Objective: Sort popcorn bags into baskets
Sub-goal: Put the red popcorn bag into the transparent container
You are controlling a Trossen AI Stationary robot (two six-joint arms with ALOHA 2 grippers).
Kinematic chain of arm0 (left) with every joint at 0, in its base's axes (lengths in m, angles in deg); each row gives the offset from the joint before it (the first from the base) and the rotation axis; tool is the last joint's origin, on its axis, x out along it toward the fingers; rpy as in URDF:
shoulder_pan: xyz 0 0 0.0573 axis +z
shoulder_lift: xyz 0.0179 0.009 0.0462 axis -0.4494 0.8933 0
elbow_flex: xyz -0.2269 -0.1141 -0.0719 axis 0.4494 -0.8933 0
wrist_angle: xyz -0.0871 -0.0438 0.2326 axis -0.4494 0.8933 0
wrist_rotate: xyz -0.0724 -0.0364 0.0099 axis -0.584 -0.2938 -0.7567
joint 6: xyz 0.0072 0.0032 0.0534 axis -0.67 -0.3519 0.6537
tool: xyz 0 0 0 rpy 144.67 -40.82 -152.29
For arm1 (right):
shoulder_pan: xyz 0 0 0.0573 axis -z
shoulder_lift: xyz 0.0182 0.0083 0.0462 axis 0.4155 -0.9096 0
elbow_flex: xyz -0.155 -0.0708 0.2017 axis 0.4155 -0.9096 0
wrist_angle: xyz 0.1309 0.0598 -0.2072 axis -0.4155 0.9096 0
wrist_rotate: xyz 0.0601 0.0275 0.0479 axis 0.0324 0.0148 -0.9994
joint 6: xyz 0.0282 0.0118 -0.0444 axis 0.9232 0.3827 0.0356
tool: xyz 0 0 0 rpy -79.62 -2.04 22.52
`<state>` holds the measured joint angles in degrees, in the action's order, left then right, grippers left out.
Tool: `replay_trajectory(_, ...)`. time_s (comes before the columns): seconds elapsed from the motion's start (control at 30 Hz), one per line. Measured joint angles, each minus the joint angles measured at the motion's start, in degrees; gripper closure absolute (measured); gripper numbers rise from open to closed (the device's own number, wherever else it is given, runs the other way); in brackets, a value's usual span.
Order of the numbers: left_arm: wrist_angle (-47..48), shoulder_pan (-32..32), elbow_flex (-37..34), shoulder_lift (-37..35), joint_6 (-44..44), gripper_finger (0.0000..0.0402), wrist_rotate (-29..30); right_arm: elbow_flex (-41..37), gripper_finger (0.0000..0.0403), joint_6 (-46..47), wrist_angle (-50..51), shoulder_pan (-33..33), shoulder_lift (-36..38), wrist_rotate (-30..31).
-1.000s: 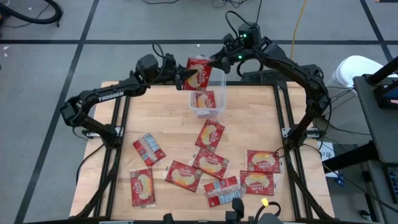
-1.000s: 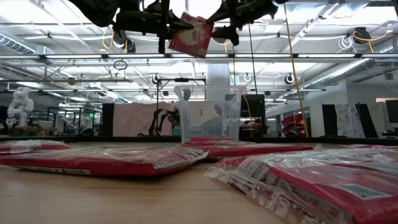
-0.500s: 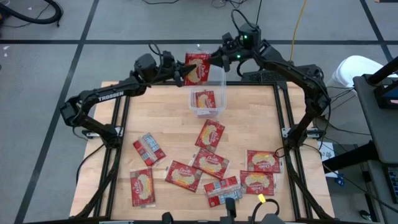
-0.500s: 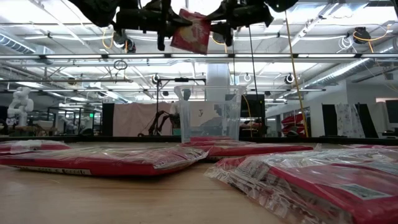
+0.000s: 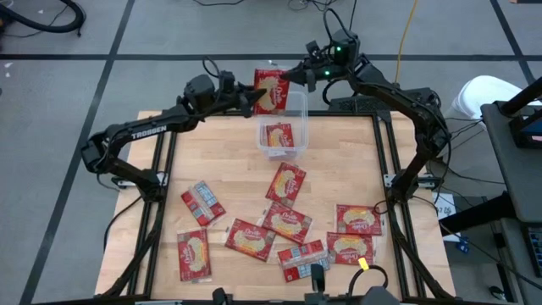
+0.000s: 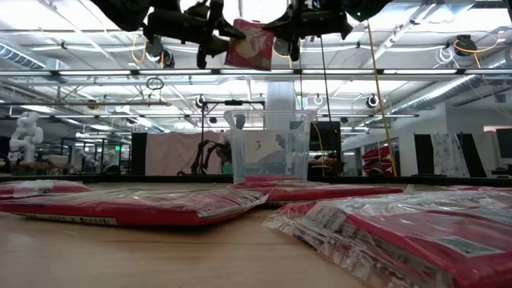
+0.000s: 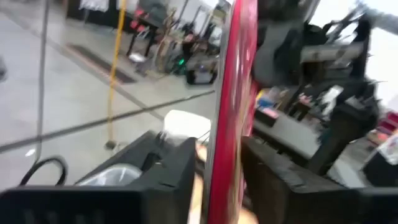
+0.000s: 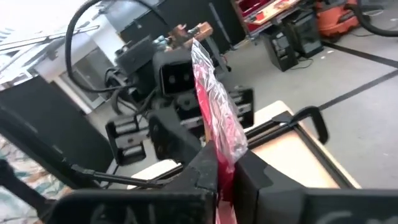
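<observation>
High view gives me the clearest read: a popcorn bag hangs in the air between my two arms, above the far edge of the desk and just past the far rim of the clear basket, which already holds one packet. My right gripper is clenched on the bag's far right corner; the right wrist view shows its fingers pinched tight on the crinkled red edge. My left gripper sits at the bag's left edge with its jaws parted, and the left wrist view shows the bag standing edge-on in the gap with daylight on both sides, so I judge that side has let go. The bag hangs with its long axis roughly upright and slightly tilted. What matters for the drop is that the basket lies below and a little nearer me than the bag, so I reckon the right arm must carry it nearward over the opening before releasing, while the other bags wait scattered along the near half of the desk
</observation>
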<state>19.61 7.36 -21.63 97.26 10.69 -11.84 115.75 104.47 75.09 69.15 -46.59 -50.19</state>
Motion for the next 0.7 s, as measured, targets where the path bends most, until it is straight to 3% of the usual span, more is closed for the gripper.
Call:
replay_trajectory(0.17,7.8,0.3,0.0,-2.9,-0.1,0.0183,3.7,0.0,0.0398,-1.7,4.1,2.0,0.0,0.1)
replay_trajectory(0.3,14.4,0.8,0.0,-5.4,1.0,0.0149,7.0,0.0,0.0398,-5.4,9.5,3.2,0.0,0.4)
replay_trajectory(0.47,20.1,2.9,0.0,-8.2,2.8,0.0148,7.4,-1.2,0.0400,-8.2,13.4,3.9,0.1,1.9)
replay_trajectory(0.6,22.0,4.3,0.0,-8.4,2.3,0.0165,7.4,-5.7,0.0399,-5.4,12.5,3.8,0.0,2.2)
replay_trajectory(0.7,22.3,5.2,0.0,-8.4,0.5,0.0181,7.1,-9.5,0.0399,-1.2,10.5,2.9,0.0,6.7)
